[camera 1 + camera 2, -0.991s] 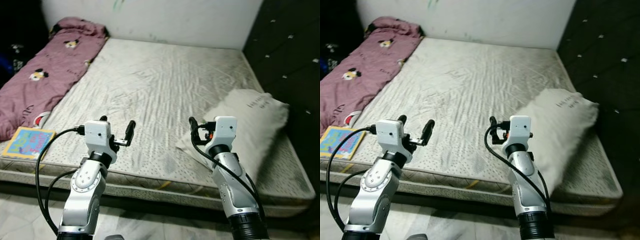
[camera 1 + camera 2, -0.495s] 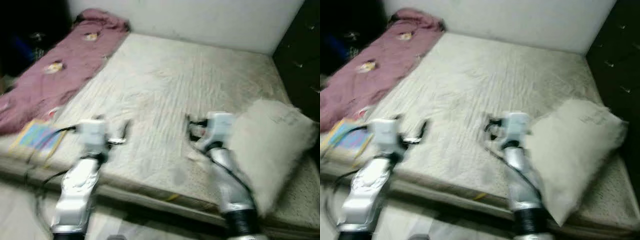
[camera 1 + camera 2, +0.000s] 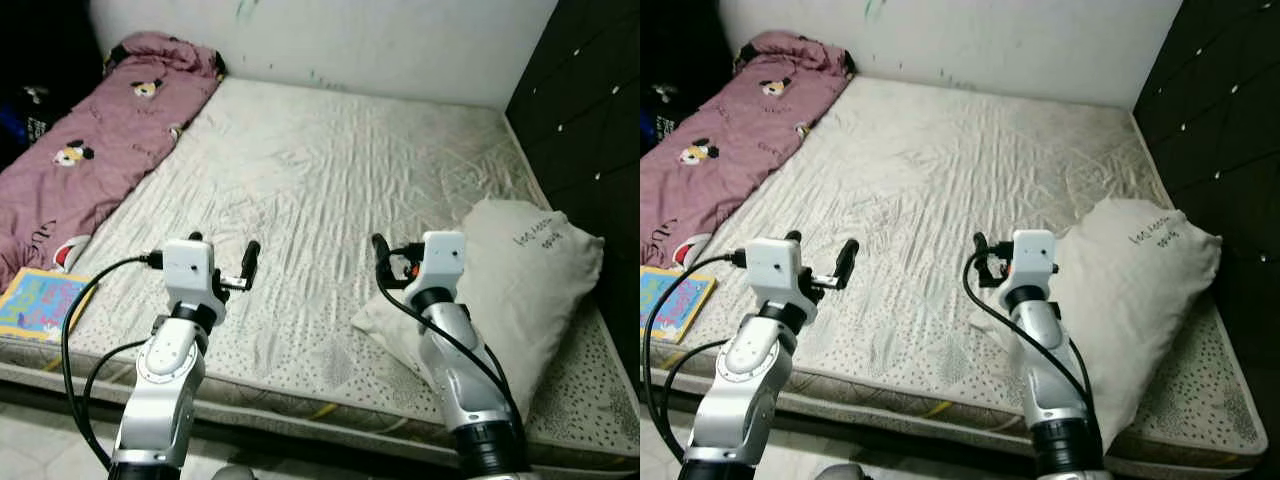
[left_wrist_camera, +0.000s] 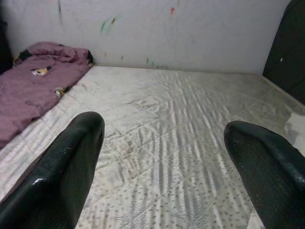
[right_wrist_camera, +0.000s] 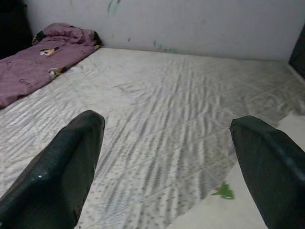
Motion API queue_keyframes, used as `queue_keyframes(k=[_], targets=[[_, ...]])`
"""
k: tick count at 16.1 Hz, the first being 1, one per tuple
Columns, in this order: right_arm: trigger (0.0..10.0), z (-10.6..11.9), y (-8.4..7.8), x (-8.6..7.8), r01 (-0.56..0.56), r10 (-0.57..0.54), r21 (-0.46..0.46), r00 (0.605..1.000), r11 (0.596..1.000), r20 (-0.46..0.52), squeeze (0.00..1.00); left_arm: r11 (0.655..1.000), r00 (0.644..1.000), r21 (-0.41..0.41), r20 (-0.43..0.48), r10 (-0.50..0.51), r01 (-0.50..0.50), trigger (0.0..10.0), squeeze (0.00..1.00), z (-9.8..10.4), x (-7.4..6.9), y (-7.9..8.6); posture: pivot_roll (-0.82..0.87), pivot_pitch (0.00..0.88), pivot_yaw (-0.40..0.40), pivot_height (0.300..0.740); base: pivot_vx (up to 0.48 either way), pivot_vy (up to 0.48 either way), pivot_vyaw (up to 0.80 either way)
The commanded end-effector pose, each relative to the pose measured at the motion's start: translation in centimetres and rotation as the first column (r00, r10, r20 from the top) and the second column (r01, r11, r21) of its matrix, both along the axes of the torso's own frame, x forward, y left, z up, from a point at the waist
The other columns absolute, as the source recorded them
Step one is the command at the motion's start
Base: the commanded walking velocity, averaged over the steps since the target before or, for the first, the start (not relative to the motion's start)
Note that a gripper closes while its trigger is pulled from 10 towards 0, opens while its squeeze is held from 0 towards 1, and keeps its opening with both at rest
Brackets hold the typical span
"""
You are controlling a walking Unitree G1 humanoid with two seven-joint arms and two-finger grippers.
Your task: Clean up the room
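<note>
While both silver arms were raised, bent at the elbow over the near edge of the bed point(image 3: 330, 180), the left tool point(image 3: 220, 262) and the right tool point(image 3: 400, 262) pointed forward across the mattress, each with its two black fingers spread wide and gripping nothing. In the left wrist view the fingers point(image 4: 62, 171) framed bare quilted mattress, and the right wrist view showed the same wide gap. Just beside the right tool, on its outer side, lay a pale pillow point(image 3: 520, 270), its near corner reaching under that forearm. Well off to the left of the left tool, a colourful book point(image 3: 40, 300) rested at the mattress edge. Beyond it, a pink blanket point(image 3: 90, 150) printed with cartoon mice stretched along the bed's left side toward the white wall point(image 3: 400, 40). A dark padded headboard point(image 3: 590, 110) stood to the right of the right tool.
</note>
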State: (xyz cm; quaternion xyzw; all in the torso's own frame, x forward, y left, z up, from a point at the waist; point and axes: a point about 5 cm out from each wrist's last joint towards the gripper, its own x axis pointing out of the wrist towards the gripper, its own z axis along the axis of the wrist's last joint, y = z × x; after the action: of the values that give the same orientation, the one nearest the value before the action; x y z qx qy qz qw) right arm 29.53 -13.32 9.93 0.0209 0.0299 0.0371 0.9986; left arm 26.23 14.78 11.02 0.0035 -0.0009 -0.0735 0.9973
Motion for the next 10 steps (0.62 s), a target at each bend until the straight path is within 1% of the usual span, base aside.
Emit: queue_keyframes(k=[1,2,4,7,8,10], targets=[[10.0,0.0,-0.8,0.2,0.035,-0.035,-0.014,0.999,0.999,0.008,0.0,0.999,1.0,0.03,0.012,0.02,-0.021,10.0,0.0,0.1,-0.2,0.2,0.05,0.0,-0.008,0.74,0.0,0.0,0.0],[10.0,0.0,-0.9,0.3,0.041,-0.04,-0.016,0.999,0.999,0.008,0.0,0.999,1.0,0.033,0.008,0.022,-0.022,10.0,0.0,0.0,-0.3,0.3,0.05,0.0,-0.008,0.74,0.0,0.0,0.0],[10.0,-0.1,-1.1,0.2,0.051,-0.051,-0.011,0.999,0.999,0.004,0.0,0.999,1.0,0.035,-0.001,0.026,-0.026,10.0,0.0,-0.1,-0.3,0.4,0.04,0.0,0.001,0.74,0.0,0.0,-0.8],[10.0,0.0,-1.4,0.0,0.065,-0.065,-0.017,0.998,0.998,0.014,0.0,1.0,1.0,0.028,-0.012,-0.001,0.001,10.0,0.0,-0.1,-0.3,0.0,0.03,0.0,0.012,0.74,0.0,0.0,-0.8],[10.0,0.0,-1.6,0.0,0.072,-0.072,-0.02,0.997,0.997,0.017,0.0,1.0,1.0,0.021,-0.016,-0.011,0.012,10.0,0.0,-0.2,-0.3,-0.1,0.03,0.0,0.012,0.74,0.0,0.0,-0.49],[10.0,0.2,-2.1,0.2,0.082,-0.081,-0.03,0.996,0.996,0.023,0.0,1.0,1.0,0.005,-0.019,-0.023,0.023,10.0,0.0,-0.2,-0.1,-0.5,0.01,0.0,0.013,0.74,0.0,0.0,0.0]])
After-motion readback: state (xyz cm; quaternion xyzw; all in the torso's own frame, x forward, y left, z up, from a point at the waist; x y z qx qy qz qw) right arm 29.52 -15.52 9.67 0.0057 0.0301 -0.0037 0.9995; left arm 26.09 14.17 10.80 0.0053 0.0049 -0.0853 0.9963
